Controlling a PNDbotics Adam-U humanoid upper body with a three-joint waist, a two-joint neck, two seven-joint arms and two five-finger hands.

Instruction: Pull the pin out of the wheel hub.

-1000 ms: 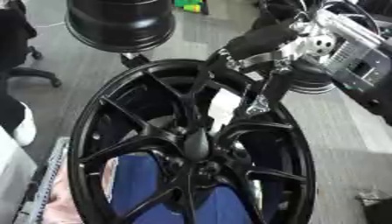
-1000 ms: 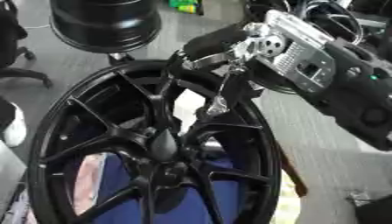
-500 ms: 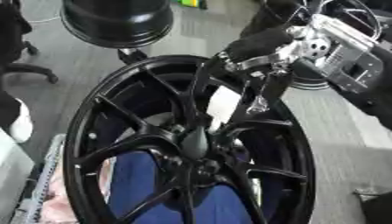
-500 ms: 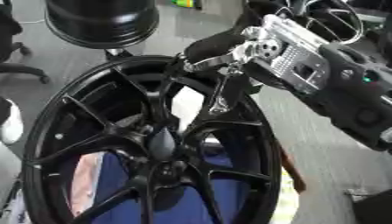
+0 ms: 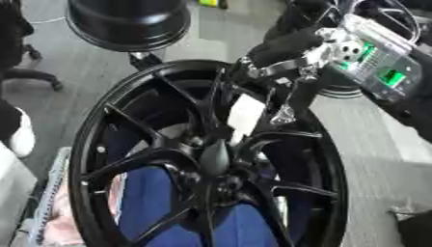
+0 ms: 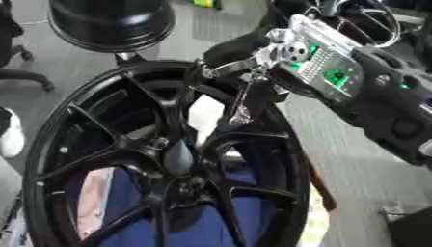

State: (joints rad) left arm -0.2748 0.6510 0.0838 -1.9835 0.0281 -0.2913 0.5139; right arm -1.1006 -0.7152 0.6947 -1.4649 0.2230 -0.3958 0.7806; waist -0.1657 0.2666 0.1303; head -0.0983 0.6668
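Note:
A large black wheel hub [image 5: 93, 144] with thin spokes stands tilted and fills the middle of both views. At its centre sits a dark, cone-shaped pin [image 5: 213, 154]. My right hand [image 5: 283, 48] comes in from the upper right and hovers over the top right of the rim. One straight finger [image 5: 284, 112] with a silver tip hangs down between the spokes, above and to the right of the pin, apart from it. The hand holds nothing. A white block [image 5: 245, 116] shows in front of the spokes beside that finger. My left hand shows in neither view.
A second black rim [image 5: 127, 21] stands raised above the grey floor behind the wheel. Blue cloth [image 5: 152, 202] shows through the lower spokes. An office chair base [image 5: 38, 77] is at the left, and another wheel [image 5: 371, 14] at the top right.

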